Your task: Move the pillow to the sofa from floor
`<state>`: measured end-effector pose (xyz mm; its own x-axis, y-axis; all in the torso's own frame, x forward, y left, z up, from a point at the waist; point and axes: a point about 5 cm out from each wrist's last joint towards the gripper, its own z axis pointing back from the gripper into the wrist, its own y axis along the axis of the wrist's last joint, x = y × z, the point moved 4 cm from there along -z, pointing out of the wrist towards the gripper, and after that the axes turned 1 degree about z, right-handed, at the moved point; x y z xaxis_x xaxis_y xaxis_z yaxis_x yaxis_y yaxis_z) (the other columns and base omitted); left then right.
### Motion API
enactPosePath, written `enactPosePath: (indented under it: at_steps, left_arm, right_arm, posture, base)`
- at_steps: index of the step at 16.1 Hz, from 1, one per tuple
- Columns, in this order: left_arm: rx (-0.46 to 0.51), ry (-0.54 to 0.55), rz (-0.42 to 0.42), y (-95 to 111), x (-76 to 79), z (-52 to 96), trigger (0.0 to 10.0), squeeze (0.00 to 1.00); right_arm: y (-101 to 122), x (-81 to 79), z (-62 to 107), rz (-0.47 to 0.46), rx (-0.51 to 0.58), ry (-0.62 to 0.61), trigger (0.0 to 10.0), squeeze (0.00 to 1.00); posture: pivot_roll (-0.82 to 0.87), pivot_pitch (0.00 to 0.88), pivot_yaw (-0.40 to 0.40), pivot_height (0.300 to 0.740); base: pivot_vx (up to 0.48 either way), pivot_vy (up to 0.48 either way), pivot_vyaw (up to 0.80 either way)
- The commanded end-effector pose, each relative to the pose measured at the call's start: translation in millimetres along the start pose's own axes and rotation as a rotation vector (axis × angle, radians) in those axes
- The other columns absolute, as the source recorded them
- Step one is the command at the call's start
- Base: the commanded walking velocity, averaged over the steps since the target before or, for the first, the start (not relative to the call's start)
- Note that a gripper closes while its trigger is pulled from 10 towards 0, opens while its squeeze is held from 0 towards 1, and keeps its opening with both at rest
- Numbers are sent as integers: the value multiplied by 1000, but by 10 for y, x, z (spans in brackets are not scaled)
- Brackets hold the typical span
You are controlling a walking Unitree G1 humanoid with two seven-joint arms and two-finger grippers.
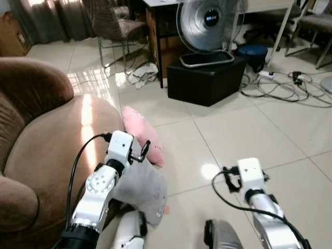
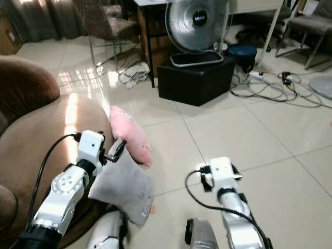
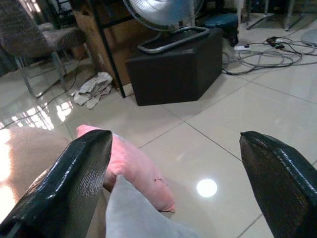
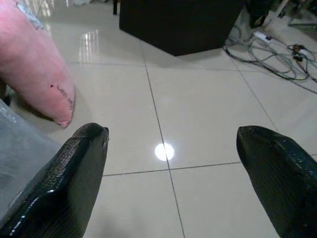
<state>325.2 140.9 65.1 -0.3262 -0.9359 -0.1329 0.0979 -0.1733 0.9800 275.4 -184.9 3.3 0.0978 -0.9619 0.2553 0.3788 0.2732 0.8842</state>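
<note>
pink pillow (image 1: 144,140) lies on the floor (image 1: 233,135) against the brown sofa (image 1: 46,155), beside a grey pillow (image 1: 142,189). left gripper (image 1: 141,152) and right gripper (image 2: 207,179): fingers apart, empty. risk: grasping the grey pillow instead.

A pink pillow (image 1: 143,139) lies beside a pale grey pillow (image 1: 142,189) against a brown sofa (image 1: 46,155). The floor (image 1: 249,135) is glossy cream tile with thin dark grout lines. A silver fan (image 1: 207,23) stands on a black box (image 1: 205,80). Both arms are silver, each end effector's 2 fingers (image 3: 69,183) black.
</note>
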Motion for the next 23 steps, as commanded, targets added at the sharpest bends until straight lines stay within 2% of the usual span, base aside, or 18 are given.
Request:
enactPosePath:
  at_steps: [1,4,6,10,18,23]
  left_arm:
    - [-4,33,-13,-3,-136,37,10000,0]
    - [-7,40,-18,-5,-152,36,10000,0]
    - [-9,44,-23,-6,-167,39,10000,0]
    - [-24,49,-35,-32,-189,67,10000,0]
    - [-52,47,-34,-75,-204,82,10000,0]
    - [-47,43,-34,-60,-188,90,10000,0]
  right_arm:
    - [108,-123,-39,-8,46,35,10000,0]
    - [91,-182,-47,17,52,75,10000,0]
    - [132,-233,-53,31,56,98,10000,0]
    - [218,-263,-23,-3,83,111,10000,0]
    - [284,-314,66,11,85,129,10000,0]
    - [292,-317,120,9,74,133,10000,0]
  posture:
    - [-31,0,46,626]
    - [-29,2,46,626]
    - [-24,3,45,626]
    - [-22,5,47,626]
    - [-23,14,60,626]
    - [-24,24,59,586]
  base:
    - [322,0,0]
    - [324,0,0]
    - [324,0,800]
    - [296,0,200]
    - [0,0,0]
    - [0,0,0]
